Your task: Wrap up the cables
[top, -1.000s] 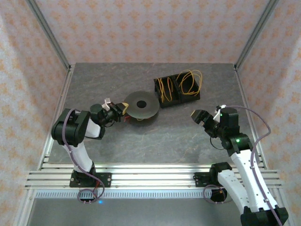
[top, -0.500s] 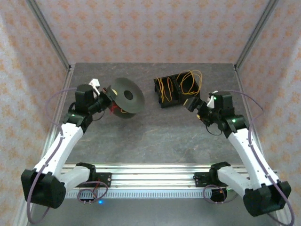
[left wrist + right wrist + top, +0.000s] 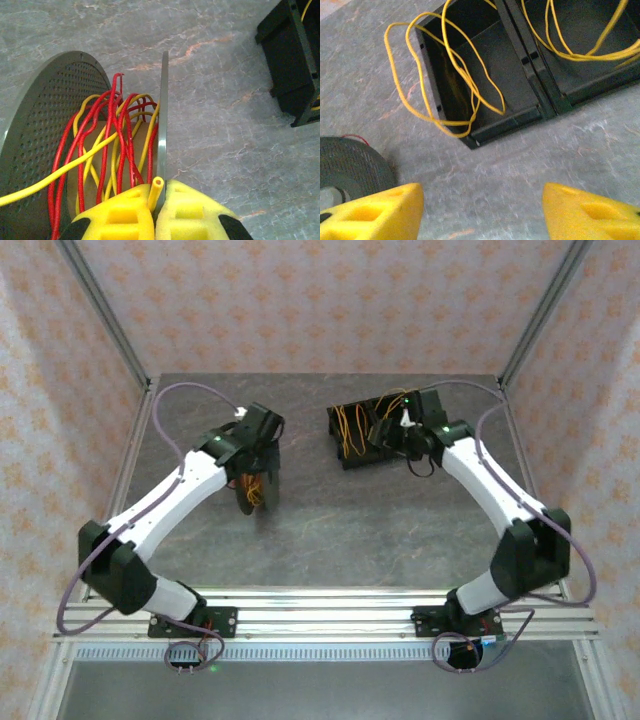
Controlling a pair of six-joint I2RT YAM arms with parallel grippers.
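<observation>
Right gripper has moved over the bins, gaping empty; left gripper clamps spool, perhaps cable.

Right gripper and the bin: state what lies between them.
In the right wrist view, bare table lies between the right gripper and the bin; a yellow cable loop spills over the bin's left corner onto it.

Left wrist view: the spool is cut by the left and bottom edges, a yellow one of the cables runs off the left edge, and the left hand is cropped below. Right wrist view: the bins pass the top and right edges; the right hand is cropped below, the spool blurred.
</observation>
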